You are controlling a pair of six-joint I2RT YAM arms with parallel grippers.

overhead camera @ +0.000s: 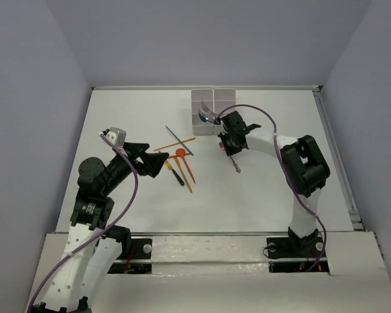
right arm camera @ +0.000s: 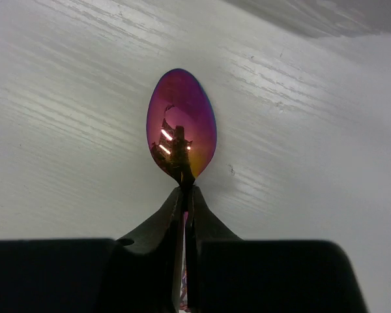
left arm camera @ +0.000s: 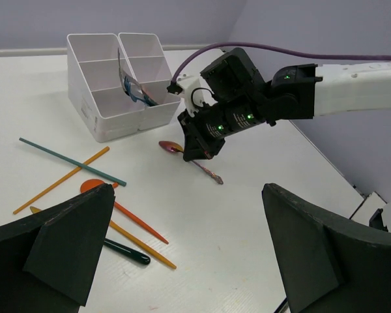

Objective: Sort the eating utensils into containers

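My right gripper (overhead camera: 227,146) is shut on the neck of the reddish-brown spoon (right arm camera: 181,124), just in front of the white containers (overhead camera: 212,107). The spoon (left arm camera: 171,147) is low over the table, its handle trailing toward me. A silver fork (overhead camera: 208,118) leans in a front bin and also shows in the left wrist view (left arm camera: 133,88). My left gripper (overhead camera: 158,166) is open and empty, next to the loose utensils: a teal stick (left arm camera: 72,162), an orange stick (left arm camera: 62,180), an orange spoon (left arm camera: 91,187), a second orange stick (left arm camera: 140,244) and the black-yellow handled piece (left arm camera: 127,252).
The right arm (left arm camera: 339,85) reaches across from the right side of the table. The table's back wall stands right behind the containers (left arm camera: 104,72). A raised rail (overhead camera: 335,156) runs along the table's right edge.
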